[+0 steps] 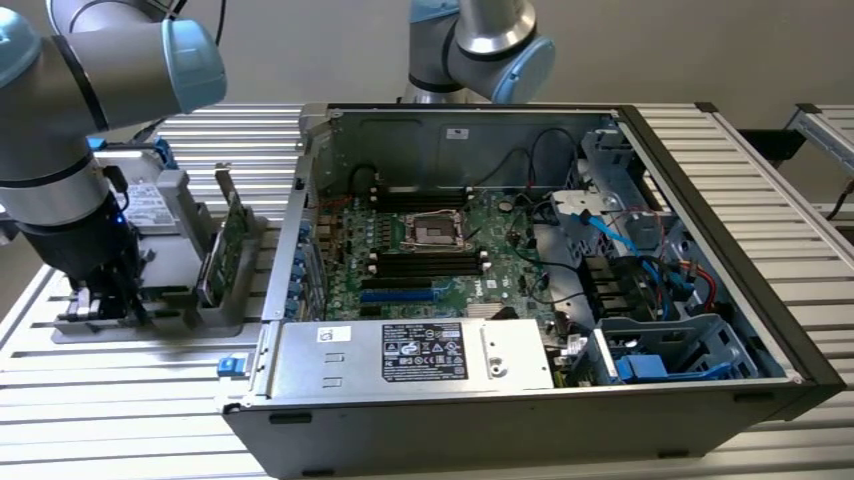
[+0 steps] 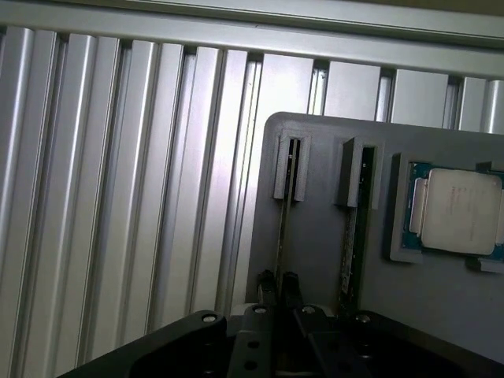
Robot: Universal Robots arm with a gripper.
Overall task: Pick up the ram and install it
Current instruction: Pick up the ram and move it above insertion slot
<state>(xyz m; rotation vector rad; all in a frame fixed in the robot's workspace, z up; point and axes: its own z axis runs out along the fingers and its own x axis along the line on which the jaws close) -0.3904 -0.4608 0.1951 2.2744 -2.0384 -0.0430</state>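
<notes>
Exterior view: the gripper [image 1: 104,300] is down in the grey holder [image 1: 180,300] at the exterior view's left, well apart from the open PC case [image 1: 694,200]. A crooked lift here could scrape the stick on its slot walls. Wrist view: the fingers [image 2: 268,287] look pinched shut on the ram [image 2: 283,228], standing edge-on beside a second stick [image 2: 352,244] and the processor [image 2: 461,209]. An off-centre grip might let it pivot or slip, imo.
</notes>
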